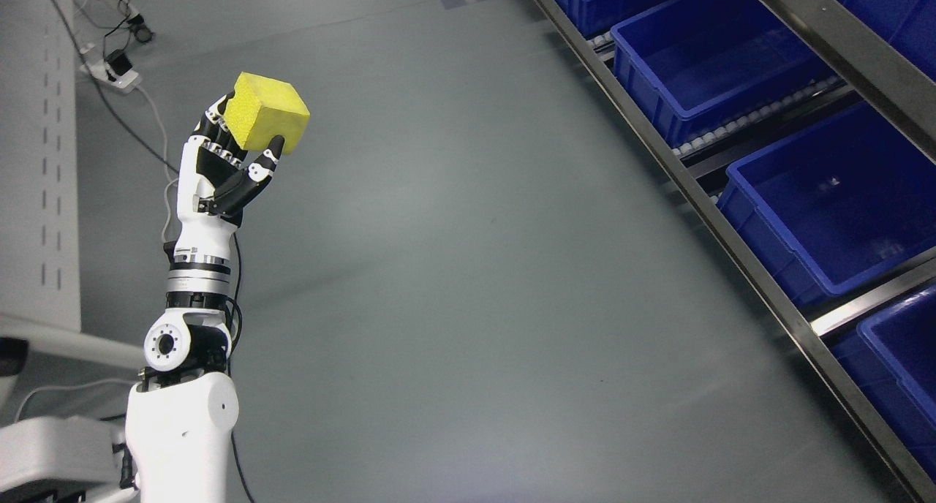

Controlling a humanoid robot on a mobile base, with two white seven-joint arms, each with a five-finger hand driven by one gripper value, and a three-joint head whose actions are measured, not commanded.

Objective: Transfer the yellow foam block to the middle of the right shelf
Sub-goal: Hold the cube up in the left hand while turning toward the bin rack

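My left hand (238, 148) is raised at the left of the head view, fingers curled around a yellow foam block (265, 120). The block is held in the air above the grey floor, thumb under its lower edge and fingers behind it. The left arm rises from the lower left. The shelf (731, 218) with blue bins runs along the right side, far from the block. A blue bin (833, 203) sits in its middle stretch and looks empty. The right arm does not show.
More blue bins (702, 57) stand on the shelf's roller tracks behind a metal rail. A power strip and cables (117, 75) lie on the floor at the upper left. A white perforated panel (36, 152) stands at the left edge.
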